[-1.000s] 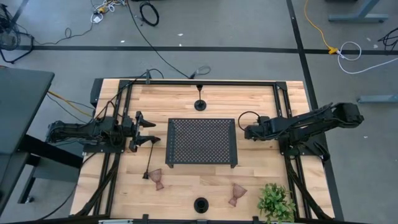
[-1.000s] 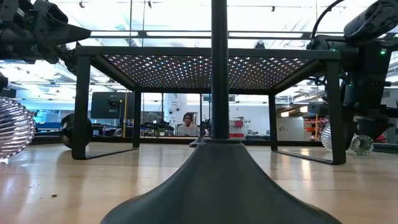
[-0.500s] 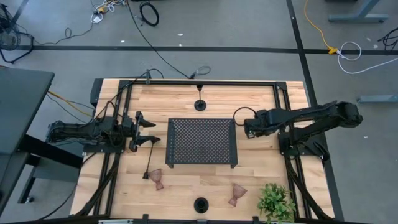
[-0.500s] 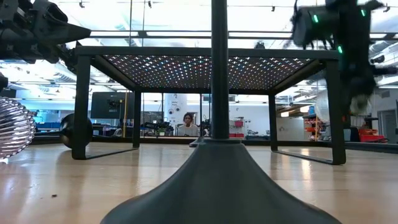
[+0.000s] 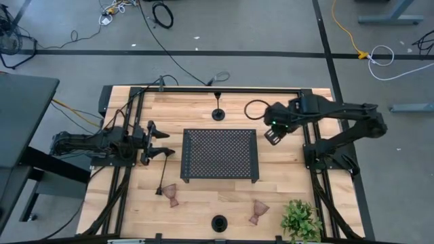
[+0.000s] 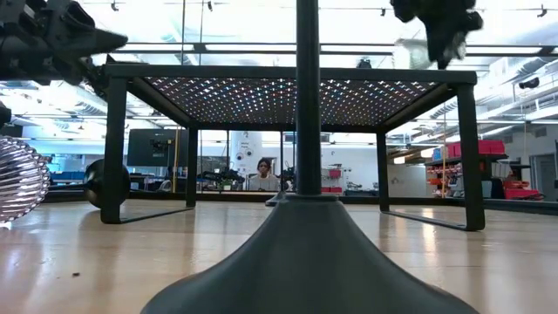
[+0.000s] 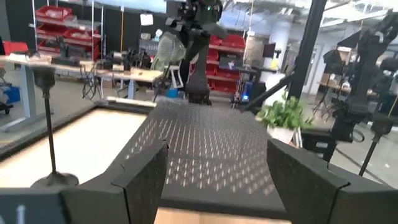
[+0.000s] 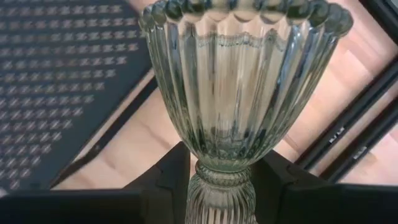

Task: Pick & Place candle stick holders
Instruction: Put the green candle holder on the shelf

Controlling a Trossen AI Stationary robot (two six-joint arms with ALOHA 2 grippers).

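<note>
Change: the right jaws, low by the tray (image 5: 220, 154)'s right side a sec ago, have lifted and swung toward its far right corner. They're clenched on the stem of the pale green glass holder (image 8: 239, 93), bowl pointing away from the wrist. In the low view it hangs higher than the tray top, clear of the tabletop (image 5: 285, 193). So the pick looks done. You're in the carry, w/ placing likely next, prob. on the tray top, which is bare.

Around it, near to far:
- Black holder (image 5: 218, 222) upright at the tabletop's near edge, in front of the tray's middle. It fills the low view.
- Pinkish glass holder (image 5: 258, 211) near the tray's near right corner, w/ the plant (image 5: 301, 218) just beside it.
- 2nd pinkish holder (image 5: 171, 195) off the near left corner. A black holder lying down (image 5: 163, 177) has its top end just beside it.
- Left jaws released, wide apart and empty, unmoved, by the tray's left side & facing it.
- 3rd black holder (image 5: 218, 114) upright beyond the tray's far edge.

Obstacles: tray rim & far right leg sit closest under the glass. Nothing else is near its path.
</note>
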